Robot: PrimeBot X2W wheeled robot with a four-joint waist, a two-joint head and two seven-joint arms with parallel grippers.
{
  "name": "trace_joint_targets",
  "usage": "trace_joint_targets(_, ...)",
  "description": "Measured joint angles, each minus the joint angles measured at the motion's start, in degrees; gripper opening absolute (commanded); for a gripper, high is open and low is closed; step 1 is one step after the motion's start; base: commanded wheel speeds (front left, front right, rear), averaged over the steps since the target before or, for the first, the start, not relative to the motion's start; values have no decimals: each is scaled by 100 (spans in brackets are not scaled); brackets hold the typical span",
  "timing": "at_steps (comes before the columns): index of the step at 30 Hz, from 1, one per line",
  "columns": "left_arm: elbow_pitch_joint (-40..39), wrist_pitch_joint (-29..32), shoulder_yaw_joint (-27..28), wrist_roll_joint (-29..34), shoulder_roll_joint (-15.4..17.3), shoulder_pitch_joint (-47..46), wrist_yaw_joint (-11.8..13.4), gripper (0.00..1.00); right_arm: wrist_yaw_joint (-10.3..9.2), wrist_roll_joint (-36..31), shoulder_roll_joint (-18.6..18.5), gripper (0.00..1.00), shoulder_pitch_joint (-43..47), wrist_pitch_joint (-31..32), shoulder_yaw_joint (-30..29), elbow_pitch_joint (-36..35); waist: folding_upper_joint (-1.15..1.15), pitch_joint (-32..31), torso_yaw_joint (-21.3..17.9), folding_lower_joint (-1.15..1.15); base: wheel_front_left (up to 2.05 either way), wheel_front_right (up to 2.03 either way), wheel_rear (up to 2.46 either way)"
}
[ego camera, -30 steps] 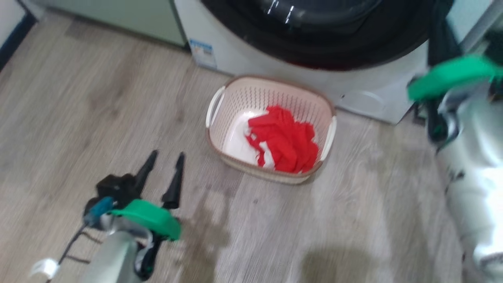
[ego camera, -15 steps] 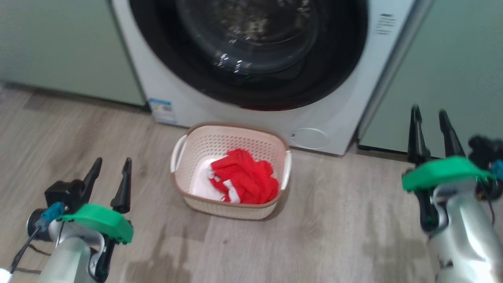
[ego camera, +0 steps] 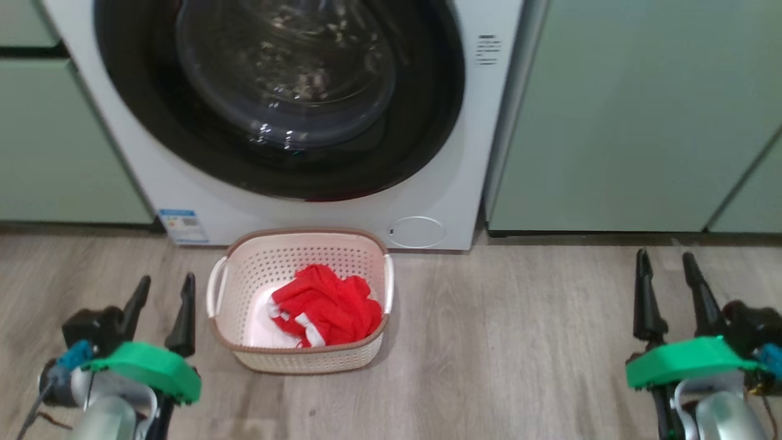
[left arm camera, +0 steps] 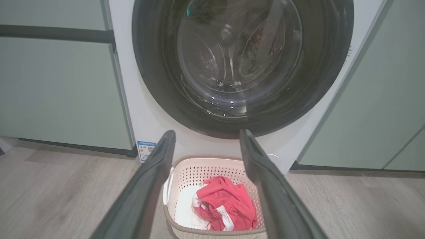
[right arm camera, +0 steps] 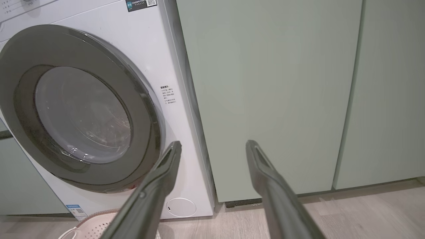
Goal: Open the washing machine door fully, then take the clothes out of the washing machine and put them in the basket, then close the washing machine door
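Closure of the door (ego camera: 275, 91) is judged to be the step in hand, and it looks all but finished: the door is seen lying flush in the front of the machine (ego camera: 476, 153), with no gap shown at its rim. For a good finish, the latch would best be confirmed by a light press on the black rim rather than on the glass. A thin reddish streak at the door's lower edge should also be checked, since it cannot be told whether it is a reflection or trapped fabric. The left gripper (ego camera: 167, 279) is held low at the near left and the right gripper (ego camera: 664, 255) at the near right, each with fingers spread wide and nothing between them. The clothes (ego camera: 327, 305) are heaped in the basket (ego camera: 305, 233), which stands on the wood-grain floor (ego camera: 519, 336) just before the machine, below the door. The door is formed of a wide glossy black ring round a bulging clear bowl. The machine's front is smooth and white. The basket is made of cream perforated plastic, edged with a brown woven-look rim and fitted with white handles. The clothes are soft, crumpled, red and white-trimmed.
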Motion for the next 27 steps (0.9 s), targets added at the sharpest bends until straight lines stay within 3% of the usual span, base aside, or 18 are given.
trace_joint_targets(9, -182, 1, -42, -58, -19, 323, 0, 100, 0, -131, 35, 100, 451, 0, 10, -224, 0, -109, -296, 0, 0, 0, 0)
trace_joint_targets(27, -67, 1, 24, 7, -144, 378, 0, 100, 0, -64, 42, 100, 621, 0, -41, -339, 0, -115, -209, 0, 0, 0, 0)
